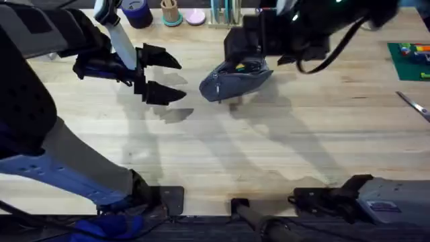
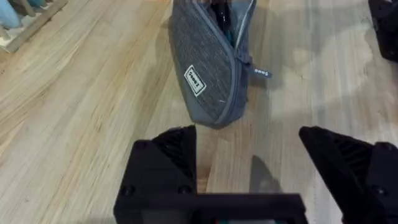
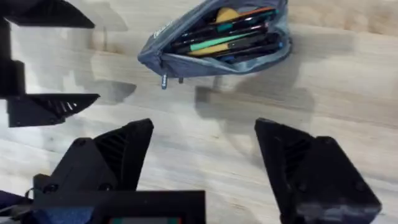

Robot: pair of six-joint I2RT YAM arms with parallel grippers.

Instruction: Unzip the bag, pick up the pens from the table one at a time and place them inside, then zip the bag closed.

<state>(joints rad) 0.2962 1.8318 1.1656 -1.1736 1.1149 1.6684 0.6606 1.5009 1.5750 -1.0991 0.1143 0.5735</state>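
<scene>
**Cloth, wood and matt black plastic**

The bag [image 2: 208, 74] is woven grey-blue cloth with a fine heathered, slightly rough weave; a small pale sewn label sits on its side, and a zipper with a cloth-tabbed pull runs along its edge. Inside the open bag, the pens [image 3: 227, 38] look like smooth plastic: black, green and orange barrels with a faint sheen. The tabletop [image 1: 269, 154] is pale wood in joined planks, its grain plainly visible, with a smooth satin finish that throws soft shadows. The left gripper [image 2: 255, 171] and the right gripper [image 3: 205, 155] have fingers of matt black plastic with ribbed inner faces. The scissors [image 1: 415, 105] at the tabletop's edge look like shiny metal.
</scene>
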